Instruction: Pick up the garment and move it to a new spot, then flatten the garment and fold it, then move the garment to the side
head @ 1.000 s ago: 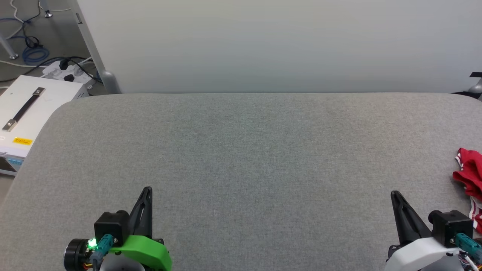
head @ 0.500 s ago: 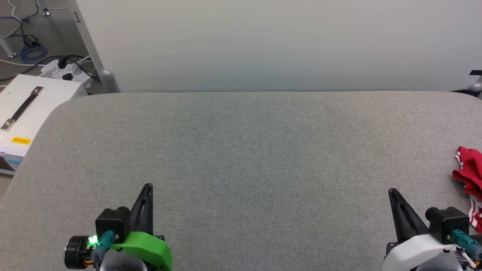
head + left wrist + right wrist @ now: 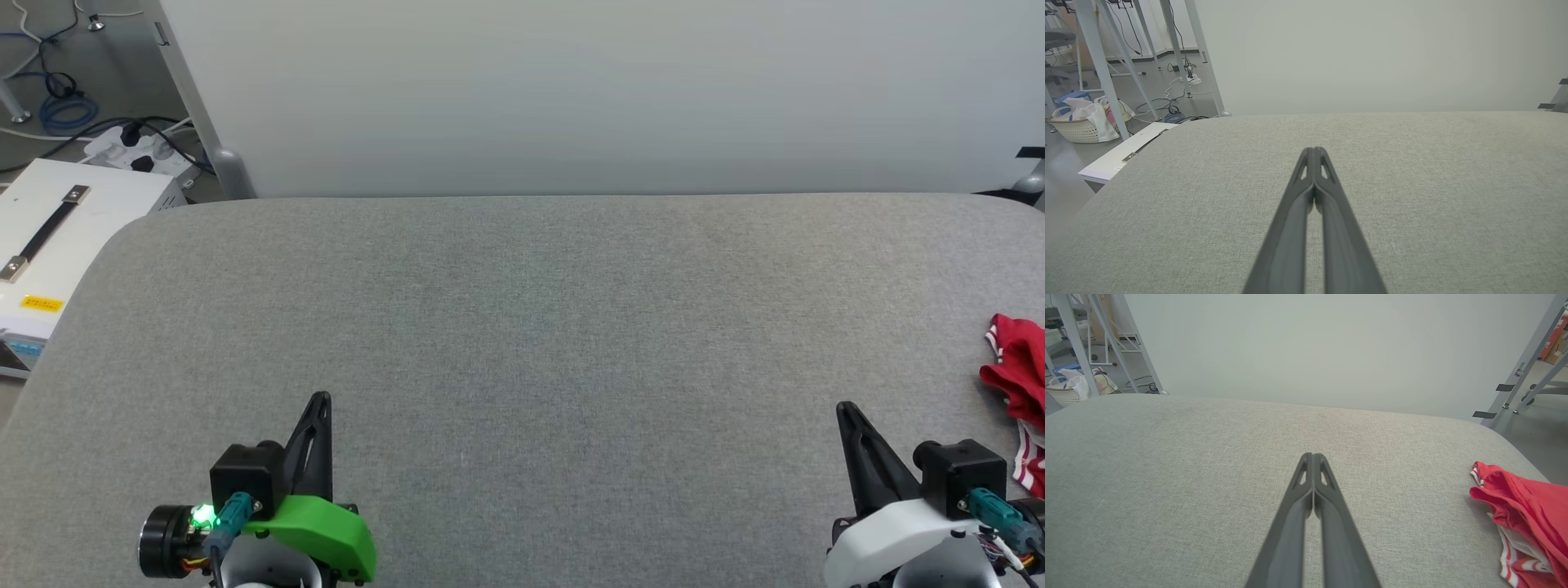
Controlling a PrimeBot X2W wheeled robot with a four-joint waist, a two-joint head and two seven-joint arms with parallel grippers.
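Plainly, reading the head view from its left edge, a white case (image 3: 49,237) with a dark handle stands off the table at the upper left. The left gripper (image 3: 319,406) sits at the lower left, pressed together into a single point with nothing held. Its own wrist view agrees, the fingers (image 3: 1290,237) meeting at the tips over bare grey cloth. The grey padded table (image 3: 522,327) spreads across the middle of the frame below a pale panel (image 3: 571,90). At the lower right the right gripper (image 3: 847,412) is likewise closed tip to tip and empty, as its wrist view confirms. The garment (image 3: 1016,380) lies on the table at the far right edge of the frame, to the right of the right gripper and a little above its tips, apart from them. In the right wrist view it shows at the lower right as bunched red cloth with white, red-striped trim beneath. What shows of it runs top to bottom along the frame's right edge, but the frame cuts it off, so its full long axis cannot be told. The right arm is much the nearer; the left is well apart across the table. Lying off to the side fits a garment already set aside, yet the rumpled look fits one waiting to be picked up. Any grasp would, I judge, need the right jaws to part and reach rightward.
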